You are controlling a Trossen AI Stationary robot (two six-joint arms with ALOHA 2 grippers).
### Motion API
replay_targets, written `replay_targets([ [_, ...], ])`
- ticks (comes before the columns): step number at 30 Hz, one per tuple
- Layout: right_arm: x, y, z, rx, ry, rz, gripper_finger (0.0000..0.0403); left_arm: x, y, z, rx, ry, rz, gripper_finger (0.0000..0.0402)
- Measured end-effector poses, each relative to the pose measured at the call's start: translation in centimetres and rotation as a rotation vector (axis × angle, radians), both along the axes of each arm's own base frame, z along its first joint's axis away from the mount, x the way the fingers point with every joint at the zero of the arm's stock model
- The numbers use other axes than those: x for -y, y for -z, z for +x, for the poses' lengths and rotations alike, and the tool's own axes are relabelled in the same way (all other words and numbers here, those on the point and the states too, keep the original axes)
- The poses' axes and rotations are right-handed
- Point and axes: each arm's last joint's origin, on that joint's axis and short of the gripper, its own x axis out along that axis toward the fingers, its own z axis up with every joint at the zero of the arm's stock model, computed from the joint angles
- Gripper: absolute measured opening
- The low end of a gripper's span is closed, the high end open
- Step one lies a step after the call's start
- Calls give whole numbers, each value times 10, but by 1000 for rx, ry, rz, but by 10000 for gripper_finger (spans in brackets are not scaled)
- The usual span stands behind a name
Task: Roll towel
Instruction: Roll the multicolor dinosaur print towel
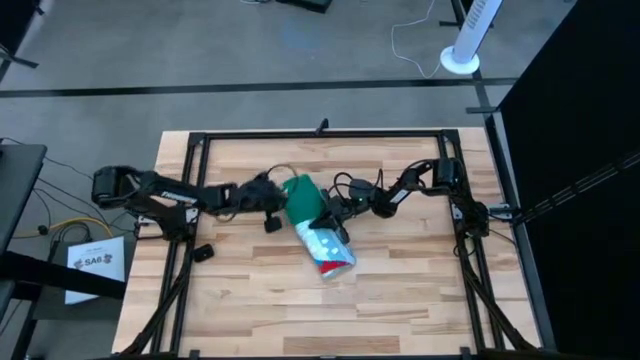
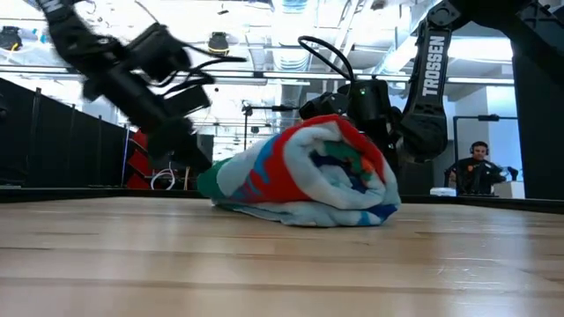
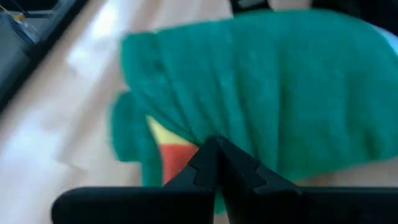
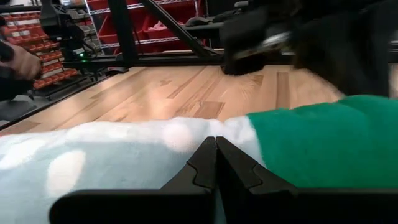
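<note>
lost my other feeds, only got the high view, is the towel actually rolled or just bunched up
Observer: Rolled. The low view shows the towel end on, with layers curling into a spiral.
Operator: left claw open or shut
Observer: Shut. The left wrist view shows the left claw with its fingertips together, right at the towel's green side.
Operator: and the right one
Observer: Also shut. The right claw has its tips pressed together against the cloth where light blue meets green.
Operator: anyone near the table
Observer: A person sits in the background of the low view, well behind the table.
</note>
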Motion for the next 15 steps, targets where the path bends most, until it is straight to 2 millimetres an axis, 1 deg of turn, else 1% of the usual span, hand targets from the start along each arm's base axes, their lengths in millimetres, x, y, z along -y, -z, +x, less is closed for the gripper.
replay_targets([
  [2,0,0,0,-1,-2,1,0,11,12,-9,39,-8,-28,0],
  [5,0,0,0,-2,-2,1,0,23,21,-18,64,-35,-37,0],
  [9,1,1,0,-6,2,4,0,31,25,-25,11,-68,-32,0],
  [12,2,1,-1,-12,14,9,0,36,33,-34,-84,-91,-33,0],
  [15,2,1,-1,-13,20,10,0,41,31,-34,-62,-132,-44,0],
])
